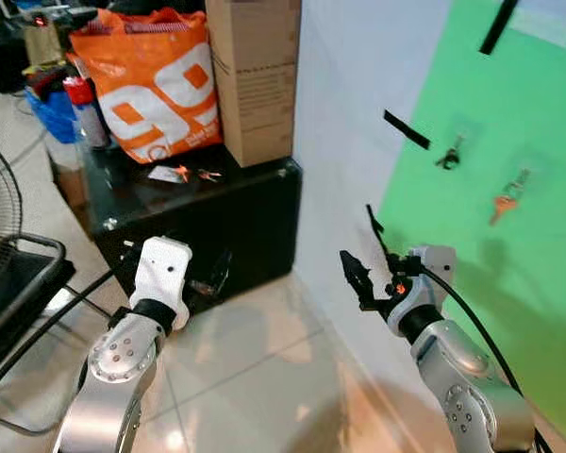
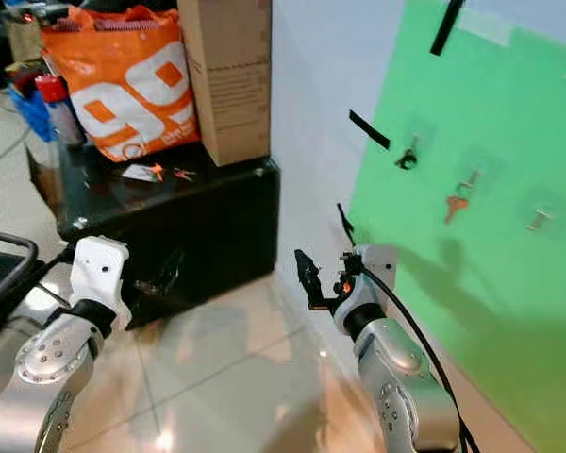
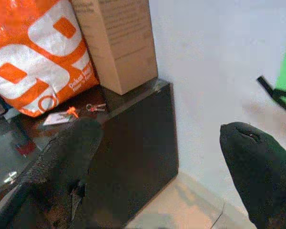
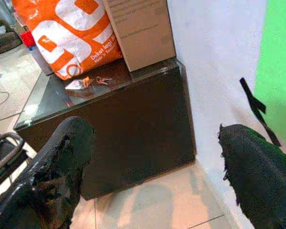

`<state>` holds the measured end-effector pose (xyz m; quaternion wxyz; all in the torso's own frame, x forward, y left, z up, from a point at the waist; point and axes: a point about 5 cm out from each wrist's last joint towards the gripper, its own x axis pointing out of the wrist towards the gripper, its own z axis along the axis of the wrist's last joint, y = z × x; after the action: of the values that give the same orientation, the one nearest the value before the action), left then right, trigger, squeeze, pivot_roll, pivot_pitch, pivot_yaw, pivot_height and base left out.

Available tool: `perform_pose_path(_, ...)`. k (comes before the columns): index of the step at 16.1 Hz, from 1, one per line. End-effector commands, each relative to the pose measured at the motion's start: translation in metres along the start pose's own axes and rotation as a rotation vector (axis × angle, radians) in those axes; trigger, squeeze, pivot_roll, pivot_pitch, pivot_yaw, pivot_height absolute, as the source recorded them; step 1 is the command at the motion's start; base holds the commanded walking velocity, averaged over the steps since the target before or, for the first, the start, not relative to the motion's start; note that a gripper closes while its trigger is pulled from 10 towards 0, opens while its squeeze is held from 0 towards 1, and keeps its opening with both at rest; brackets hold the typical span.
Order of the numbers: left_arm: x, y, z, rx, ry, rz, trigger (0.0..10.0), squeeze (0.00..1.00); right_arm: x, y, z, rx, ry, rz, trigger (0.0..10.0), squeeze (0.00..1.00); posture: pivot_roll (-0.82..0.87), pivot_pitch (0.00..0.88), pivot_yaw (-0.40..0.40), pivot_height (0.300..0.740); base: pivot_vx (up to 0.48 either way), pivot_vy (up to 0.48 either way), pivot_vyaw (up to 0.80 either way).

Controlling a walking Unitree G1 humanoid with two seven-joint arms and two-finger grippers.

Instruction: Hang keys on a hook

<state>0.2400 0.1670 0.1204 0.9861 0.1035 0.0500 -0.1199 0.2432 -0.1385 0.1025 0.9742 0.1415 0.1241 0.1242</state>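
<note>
Big green wall sheet [image 1: 509, 189] on the right, with small clear hooks [image 1: 450, 151] holding keys. Shiny black bench [image 1: 198, 203] below a tall brown cardboard box [image 1: 255, 75]. Small orange-tagged keys [image 1: 181, 174] on the bench, well apart from the right gripper [image 1: 360, 269] and left gripper [image 3: 162, 162], both open wide, holding nothing.

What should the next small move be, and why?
Probably step toward the black cabinet and reach the right hand to the keys on its top. Both hands are open and hold nothing, the left hand too, and the keys lie beside the orange bag, some way beyond both hands. One hook on the green board looks free.
</note>
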Motion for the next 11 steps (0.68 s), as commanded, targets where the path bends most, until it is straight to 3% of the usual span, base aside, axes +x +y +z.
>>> perform_pose_path(1,0.003,0.002,0.002,0.013,-0.011,-0.015,10.0,0.00,-0.001,-0.001,0.000,0.017,0.005,-0.004,10.0,1.00,-0.04,0.000,0.010,0.740,0.247,0.000,0.00)
perform_pose_path(3,0.006,0.001,0.005,0.003,-0.028,-0.028,10.0,0.00,-0.003,-0.002,0.002,0.045,-0.031,-0.001,10.0,1.00,-0.04,0.000,0.018,0.740,0.249,0.000,0.00)
perform_pose_path(5,0.010,-0.001,0.007,-0.006,-0.037,-0.040,10.0,0.00,-0.004,-0.004,0.004,-0.099,-0.072,-0.008,10.0,1.00,-0.05,0.000,0.030,0.740,0.279,0.000,0.00)
perform_pose_path(6,0.011,-0.001,0.007,-0.008,-0.038,-0.043,10.0,0.00,-0.003,-0.007,0.005,-0.091,-0.083,-0.037,10.0,1.00,-0.05,0.000,0.037,0.740,0.296,0.000,0.00)
perform_pose_path(8,0.013,-0.003,0.008,-0.007,-0.040,-0.067,10.0,0.00,-0.002,-0.007,0.010,-0.169,-0.104,-0.065,10.0,1.00,-0.07,0.000,0.056,0.740,0.307,0.000,0.80)
perform_pose_path(11,0.015,-0.004,0.009,-0.009,-0.041,-0.080,10.0,0.00,-0.001,-0.007,0.011,-0.168,-0.121,-0.069,10.0,1.00,-0.08,0.000,0.056,0.740,0.306,0.000,0.80)
